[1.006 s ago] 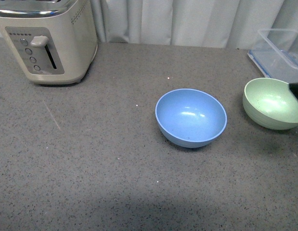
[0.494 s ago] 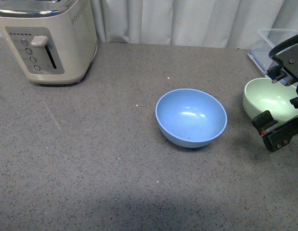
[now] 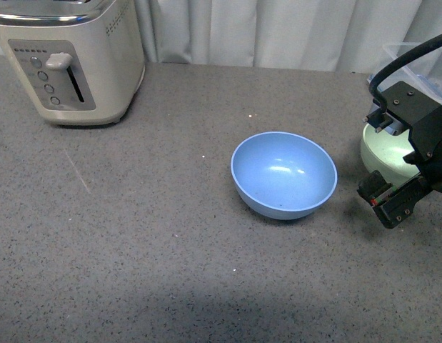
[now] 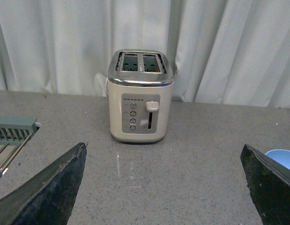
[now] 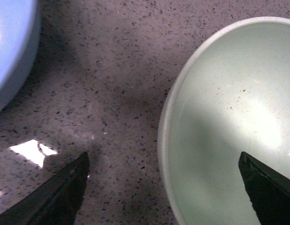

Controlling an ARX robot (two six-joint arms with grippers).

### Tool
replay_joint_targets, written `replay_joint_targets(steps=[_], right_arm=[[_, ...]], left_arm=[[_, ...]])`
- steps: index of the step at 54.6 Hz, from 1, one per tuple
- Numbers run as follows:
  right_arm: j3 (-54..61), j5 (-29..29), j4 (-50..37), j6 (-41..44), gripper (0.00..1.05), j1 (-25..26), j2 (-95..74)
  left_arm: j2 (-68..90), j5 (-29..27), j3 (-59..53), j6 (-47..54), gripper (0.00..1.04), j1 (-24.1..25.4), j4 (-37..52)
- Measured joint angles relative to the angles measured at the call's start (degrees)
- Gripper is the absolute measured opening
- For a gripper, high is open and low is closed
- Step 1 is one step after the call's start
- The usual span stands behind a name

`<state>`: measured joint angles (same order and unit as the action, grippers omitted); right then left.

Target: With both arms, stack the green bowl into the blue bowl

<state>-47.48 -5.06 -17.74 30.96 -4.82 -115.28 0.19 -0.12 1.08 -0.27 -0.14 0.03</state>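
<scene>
Left wrist view: my left claw (image 4: 163,152) hangs spread and empty, facing a toaster (image 4: 141,96), with the blue bowl (image 3: 283,174) off past its right finger. That bowl lies just left of my right claw (image 3: 382,160), whose fingers stand apart astride the green bowl's (image 3: 389,151) near rim. I'd sink until one finger is inside the wall and one outside, then pinch squarely so the bowl lifts level.

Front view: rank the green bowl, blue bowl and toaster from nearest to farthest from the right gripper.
1. green bowl: far right, its rim inside the open right gripper.
2. blue bowl: centre, to its left.
3. toaster: back left.
</scene>
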Motion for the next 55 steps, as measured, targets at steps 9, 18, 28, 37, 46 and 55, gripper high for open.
replay_joint_targets(steps=[9, 18, 28, 37, 46, 55], right_arm=[[-1.7, 1.07, 2.34, 1.36, 0.6, 0.44, -1.4], [-1.99, 0.81, 2.86, 1.92, 0.33, 0.68, -1.4], [-2.29, 0.26, 2.82, 2.23, 0.05, 0.66, -1.4], [-2.56, 0.17, 2.71, 2.93, 0.02, 0.66, -1.31], [-1.55, -1.75, 0.74, 2.67, 0.02, -0.83, 3.48], [-0.94, -6.32, 5.7, 3.28, 0.02, -8.48, 14.25]], left_arm=[[0.0, 0.0, 0.0, 0.0, 0.98, 0.0, 0.0], [-0.02, 0.0, 0.0, 0.0, 0.98, 0.0, 0.0], [-0.02, 0.0, 0.0, 0.0, 0.98, 0.0, 0.0], [-0.02, 0.0, 0.0, 0.0, 0.98, 0.0, 0.0], [0.0, 0.0, 0.0, 0.0, 0.98, 0.0, 0.0], [-0.02, 0.02, 0.0, 0.0, 0.98, 0.0, 0.0]])
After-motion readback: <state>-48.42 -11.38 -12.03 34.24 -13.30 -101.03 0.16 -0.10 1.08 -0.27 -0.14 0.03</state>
